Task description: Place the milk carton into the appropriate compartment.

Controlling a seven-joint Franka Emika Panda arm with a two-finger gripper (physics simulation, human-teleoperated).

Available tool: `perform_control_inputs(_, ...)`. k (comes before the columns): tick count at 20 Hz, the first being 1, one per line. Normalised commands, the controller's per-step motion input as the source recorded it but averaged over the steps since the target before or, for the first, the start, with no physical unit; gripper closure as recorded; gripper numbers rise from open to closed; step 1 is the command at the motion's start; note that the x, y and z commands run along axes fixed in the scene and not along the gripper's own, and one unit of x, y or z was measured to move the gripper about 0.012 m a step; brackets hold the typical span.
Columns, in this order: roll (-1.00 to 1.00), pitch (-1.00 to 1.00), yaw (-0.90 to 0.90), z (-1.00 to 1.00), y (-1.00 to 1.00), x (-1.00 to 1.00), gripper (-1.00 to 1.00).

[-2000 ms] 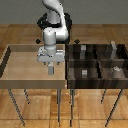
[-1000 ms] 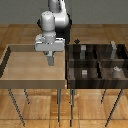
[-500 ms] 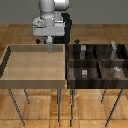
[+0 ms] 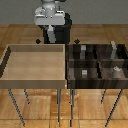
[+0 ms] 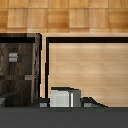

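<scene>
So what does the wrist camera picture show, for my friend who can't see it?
A small pale grey-white block, probably the milk carton, sits at the gripper, seen from above. Beyond it lies a light wooden tray with nothing visible inside, beside a dark-walled bin of compartments holding small grey blocks, all over a wooden floor.

No writing, label, brand, number or sign can be read anywhere in my views; the pale carton (image 5: 65, 97) at my claw shows only blank, blurred faces.
</scene>
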Motion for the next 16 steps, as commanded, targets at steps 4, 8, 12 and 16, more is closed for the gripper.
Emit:
perform_control_inputs(4, 0.0, 0.0, 0.0, 0.0, 0.75, 0.0, 1.0)
perform_control_inputs(8, 0.0, 0.0, 0.0, 0.0, 1.0, 0.0, 1.0)
perform_control_inputs(12, 0.0, 0.0, 0.0, 0.0, 1.0, 0.0, 1.0)
perform_control_inputs(16, 0.0, 0.0, 0.0, 0.0, 1.0, 0.0, 1.0)
